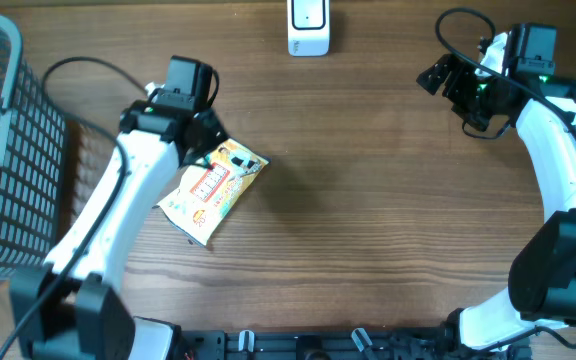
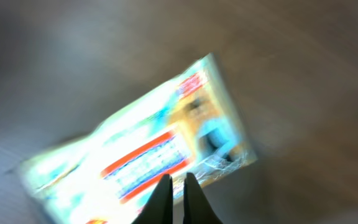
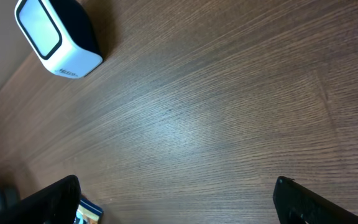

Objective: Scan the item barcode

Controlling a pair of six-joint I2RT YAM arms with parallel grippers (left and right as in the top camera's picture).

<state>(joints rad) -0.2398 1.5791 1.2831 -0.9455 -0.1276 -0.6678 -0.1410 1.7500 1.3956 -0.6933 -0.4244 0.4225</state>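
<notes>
Dark wood-grain tabletop (image 1: 368,200) is seen from overhead, with a white scanner (image 1: 308,28) at its far edge and a grey mesh basket (image 1: 8,150) at the left. A yellow snack packet (image 1: 213,190) is seen left of centre, its upper corner beneath the tip of the left arm (image 1: 118,200); the right arm (image 1: 558,150) is held well apart at the far right. From the left wrist, the left jaws are shown pressed together over the blurred packet (image 2: 142,155); whether its edge is pinched cannot be told. From the right wrist, the right jaws are shown spread wide above bare wood, the scanner (image 3: 58,40) at upper left.
</notes>
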